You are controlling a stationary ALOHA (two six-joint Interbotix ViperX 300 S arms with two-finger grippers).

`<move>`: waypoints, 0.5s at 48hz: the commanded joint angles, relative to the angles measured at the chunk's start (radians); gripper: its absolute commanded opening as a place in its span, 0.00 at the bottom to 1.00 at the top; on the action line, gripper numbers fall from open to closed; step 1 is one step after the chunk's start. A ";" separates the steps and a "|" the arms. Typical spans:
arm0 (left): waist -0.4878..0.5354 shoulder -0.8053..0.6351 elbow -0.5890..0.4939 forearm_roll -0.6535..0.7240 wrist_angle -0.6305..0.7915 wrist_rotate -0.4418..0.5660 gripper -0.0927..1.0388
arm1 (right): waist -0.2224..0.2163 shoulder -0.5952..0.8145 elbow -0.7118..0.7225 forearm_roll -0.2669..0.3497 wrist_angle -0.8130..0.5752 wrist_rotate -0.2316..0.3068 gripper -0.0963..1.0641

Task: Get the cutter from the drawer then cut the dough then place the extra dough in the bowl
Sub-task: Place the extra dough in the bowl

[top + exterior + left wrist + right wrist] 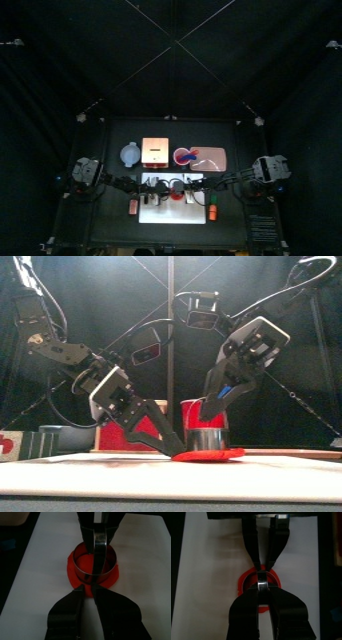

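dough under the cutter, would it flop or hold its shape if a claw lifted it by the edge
Likely floppy: the dough lies thin and flat on the white board, so a lifted edge would probably sag. It may also cling to the board, since the cutter stands upright on it. Being so thin, it might tear under a hard pinch.

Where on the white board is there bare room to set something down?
Bare white board lies both sides of the red dough. Crowded at the middle: cutter, left gripper and right gripper meet there.
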 commanded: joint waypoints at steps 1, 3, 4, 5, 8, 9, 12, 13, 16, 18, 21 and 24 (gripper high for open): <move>0.002 0.002 0.002 0.000 0.023 0.000 0.64 | -0.003 -0.118 0.000 -0.006 0.005 0.002 0.42; 0.002 0.003 0.002 0.000 0.025 -0.002 0.64 | -0.003 -0.153 0.015 -0.012 0.006 0.002 0.42; 0.002 0.003 0.002 0.000 0.025 -0.003 0.64 | -0.003 -0.175 0.028 -0.015 0.009 0.002 0.42; 0.002 0.003 0.002 0.000 0.025 -0.003 0.64 | -0.003 -0.189 0.035 -0.018 0.011 0.003 0.42; 0.003 0.002 0.002 0.000 0.025 -0.003 0.64 | -0.005 -0.230 0.077 -0.025 0.026 0.003 0.42; 0.003 0.000 0.002 0.000 0.025 -0.003 0.64 | -0.005 -0.242 0.089 -0.025 0.031 0.003 0.42; 0.003 -0.008 0.000 0.000 0.025 -0.003 0.64 | -0.011 -0.281 0.140 -0.021 0.048 0.005 0.42; 0.002 -0.012 0.000 0.000 0.025 -0.003 0.64 | -0.011 -0.288 0.153 -0.018 0.048 0.006 0.42; 0.003 -0.028 -0.003 0.000 0.025 -0.003 0.64 | -0.014 -0.307 0.196 -0.018 0.051 0.006 0.42; 0.008 -0.041 -0.005 0.000 0.025 -0.002 0.64 | -0.017 -0.313 0.222 -0.015 0.051 0.006 0.42; 0.015 -0.063 -0.006 0.000 0.025 -0.002 0.64 | -0.020 -0.311 0.253 -0.011 0.051 0.006 0.42; 0.023 -0.087 -0.005 0.002 0.025 0.000 0.64 | -0.025 -0.305 0.275 -0.014 0.051 0.006 0.42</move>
